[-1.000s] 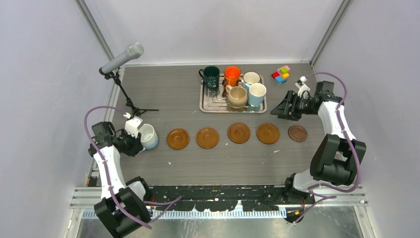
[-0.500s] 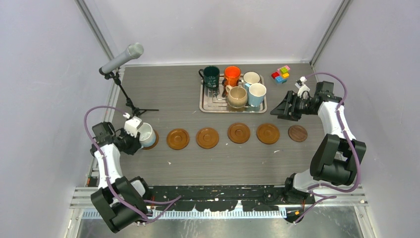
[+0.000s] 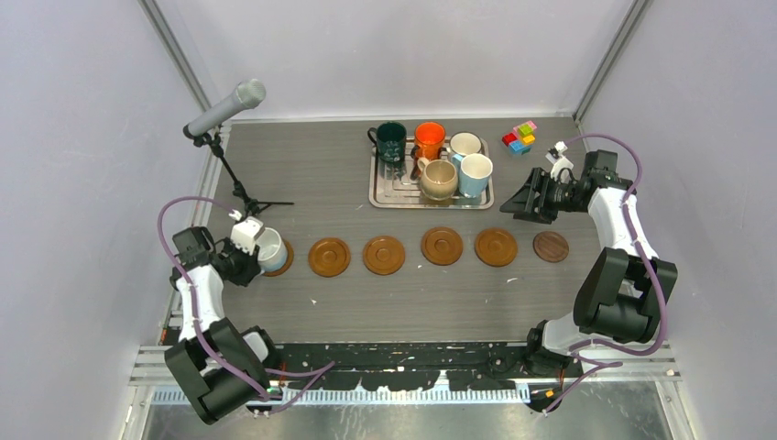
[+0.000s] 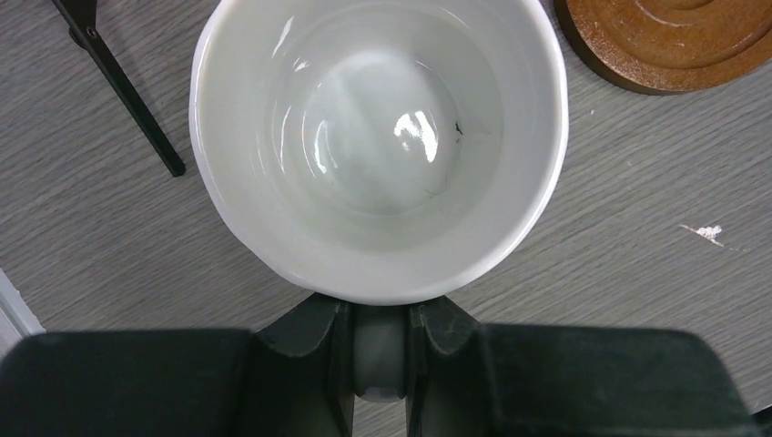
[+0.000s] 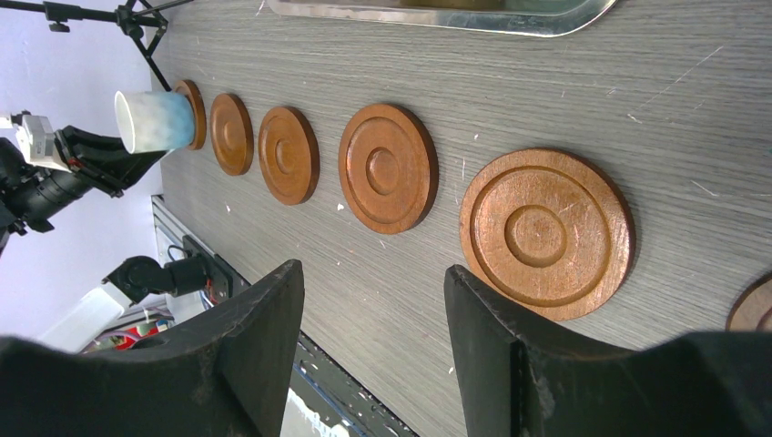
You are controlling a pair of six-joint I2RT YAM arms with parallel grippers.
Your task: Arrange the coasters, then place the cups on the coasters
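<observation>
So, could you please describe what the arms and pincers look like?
The left arm and right arm share white links, bulky black joints and a looping purple cable each. The left pincer and right pincer are matte black, tapering to wedges.

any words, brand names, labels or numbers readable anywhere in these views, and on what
None readable.
The white mug in the left gripper, the coasters and the silver tray show no lettering.
The dark green mug may carry pale marks on its side, too small to read.
</observation>
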